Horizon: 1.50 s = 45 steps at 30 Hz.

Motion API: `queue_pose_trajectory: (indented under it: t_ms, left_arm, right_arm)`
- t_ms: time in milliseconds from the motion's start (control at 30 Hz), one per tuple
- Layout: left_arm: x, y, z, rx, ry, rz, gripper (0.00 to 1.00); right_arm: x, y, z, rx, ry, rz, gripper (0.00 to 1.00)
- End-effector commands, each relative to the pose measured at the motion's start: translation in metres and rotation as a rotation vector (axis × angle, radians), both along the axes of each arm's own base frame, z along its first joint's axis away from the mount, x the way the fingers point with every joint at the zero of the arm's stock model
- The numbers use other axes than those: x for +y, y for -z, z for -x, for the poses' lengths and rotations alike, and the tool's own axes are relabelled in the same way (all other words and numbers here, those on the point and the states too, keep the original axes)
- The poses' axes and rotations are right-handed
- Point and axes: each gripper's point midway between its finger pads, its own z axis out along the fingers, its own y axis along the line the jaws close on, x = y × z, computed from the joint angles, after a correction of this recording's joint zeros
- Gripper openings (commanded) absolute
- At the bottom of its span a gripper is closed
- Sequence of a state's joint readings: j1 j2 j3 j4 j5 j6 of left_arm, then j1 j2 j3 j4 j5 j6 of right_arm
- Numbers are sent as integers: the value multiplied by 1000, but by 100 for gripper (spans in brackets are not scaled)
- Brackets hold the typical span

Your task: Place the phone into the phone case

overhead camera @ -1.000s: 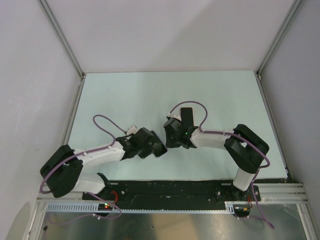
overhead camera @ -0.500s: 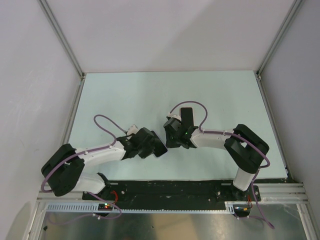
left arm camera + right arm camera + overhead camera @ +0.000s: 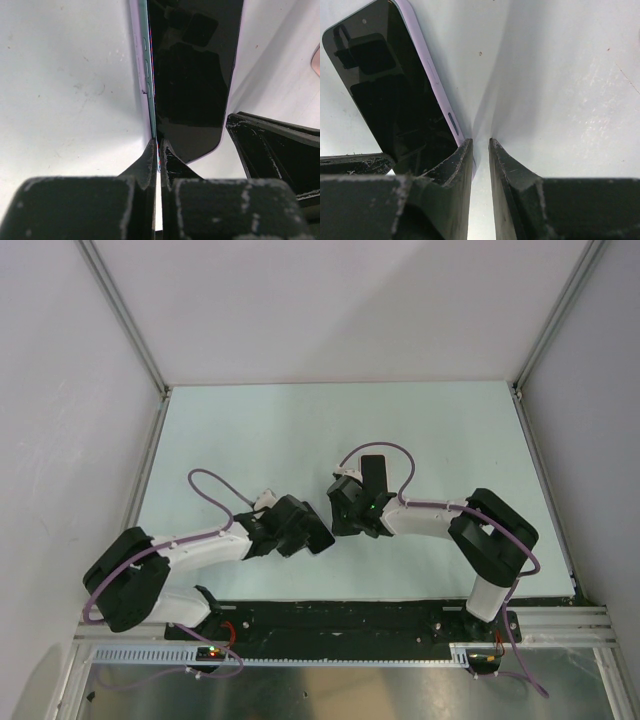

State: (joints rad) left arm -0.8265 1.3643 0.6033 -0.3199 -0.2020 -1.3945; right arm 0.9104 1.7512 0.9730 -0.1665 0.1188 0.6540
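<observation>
Crowding the middle of the surface (image 3: pixel 300 430) from both sides: left hand (image 3: pixel 158 150) and right hand (image 3: pixel 481 148) almost nose to nose, just ahead of the arm bases. From above, hardly any daylight between them, and too much black wrist in the way to make out anything held down there.

Over to the left wrist view, and clenched tight! Pinches the near edge of the phone (image 3: pixel 192 75) between its fingertips (image 3: pixel 149 160), leaving only a hairline of coloured edge in the slit. Runs straight away from the pinch, dark glossy screen turned to the right, teal side with its buttons turned to the left, a separate lavender rim outside it. That lavender: not the handset's own body, but a cover round it. Tilted or up on its long side, cannot tell which. Just beside the screen's rounded near corner, on the right, a black finger (image 3: pixel 270 145) of the other hand, close but apart.

Now the right wrist view: nearly clenched too, with just a narrow slot left between the fingers and only bare pale surface showing through it. Grips nothing, then. Just left of that slot, the same dark screen and lavender side, lower end running in behind the left-side finger
</observation>
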Motion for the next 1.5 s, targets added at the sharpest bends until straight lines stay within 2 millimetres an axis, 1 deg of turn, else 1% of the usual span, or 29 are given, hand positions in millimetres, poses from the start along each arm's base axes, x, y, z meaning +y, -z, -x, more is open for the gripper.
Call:
queue_pose_trajectory:
  t_ms: [0, 133, 233, 333, 433, 533, 667, 767, 900, 1100, 1233, 1333, 1467]
  left_arm:
    - [28, 52, 22, 96, 11, -140, 0]
    - [34, 58, 27, 108, 17, -164, 0]
    - [38, 63, 30, 117, 22, -183, 0]
    - [41, 68, 32, 130, 30, -204, 4]
    - [40, 69, 33, 132, 40, -213, 10]
    - [37, 60, 25, 92, 48, -202, 15]
    - [29, 37, 12, 23, 69, -180, 23]
    - [25, 25, 6, -6, 81, -170, 26]
    - [18, 6, -2, -54, 99, -141, 30]
    - [13, -21, -14, -124, 108, -98, 31]
    - [17, -36, -22, -163, 94, -80, 32]
    - [24, -40, -25, -178, 83, -80, 32]
    - [31, -41, -29, -176, 76, -84, 26]
  right_arm:
    - [-3, -10, 0, -29, -13, 20, 25]
    - [-2, -20, 0, -59, -24, 16, 27]
    - [-2, -29, -1, -84, -33, 23, 32]
    - [-1, -35, -1, -99, -44, 23, 36]
    - [0, -44, -2, -115, -49, 14, 37]
    - [1, -50, -3, -125, -52, 9, 37]
    - [1, -56, -4, -137, -57, 5, 37]
    - [2, -58, -3, -140, -64, 5, 37]
    - [7, -61, 1, -149, -90, -4, 37]
    - [19, -63, 10, -152, -126, -27, 35]
    - [27, -64, 17, -158, -165, -40, 35]
    - [35, -63, 23, -157, -201, -49, 34]
    - [48, -58, 31, -153, -245, -45, 34]
